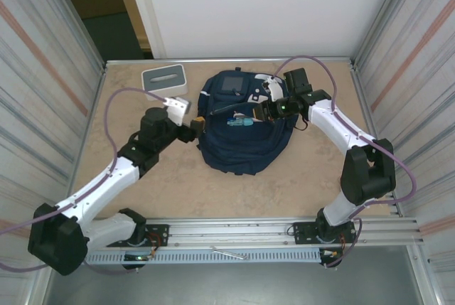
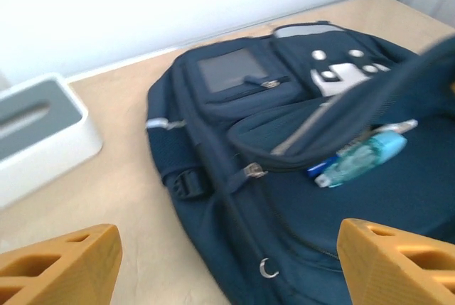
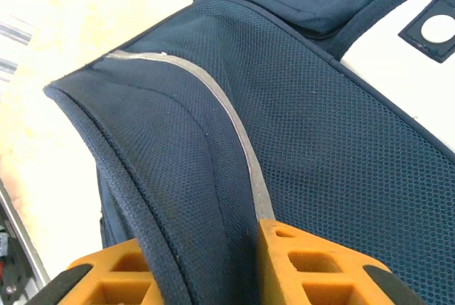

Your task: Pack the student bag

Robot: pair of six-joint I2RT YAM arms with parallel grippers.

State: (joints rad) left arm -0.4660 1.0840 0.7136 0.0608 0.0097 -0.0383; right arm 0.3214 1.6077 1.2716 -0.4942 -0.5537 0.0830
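Orange left fingers (image 2: 60,266) spread, empty — orange right fingers (image 3: 320,262) pinch a fold of fabric.
Large navy-blue fabric student bag (image 1: 238,150) lies centred on the beige worktop (image 1: 178,191); soft, floppy, probably light — best gripped along its firmer piped edge, not the mesh.

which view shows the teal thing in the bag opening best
Left wrist: the teal item lies close and large in the open pocket of the student bag. Top external gives it as a small teal speck; right wrist faces bag mesh.

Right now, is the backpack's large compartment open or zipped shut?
Open: backpack flap lifted, zipper parted, teal-and-blue item visible in the gap.
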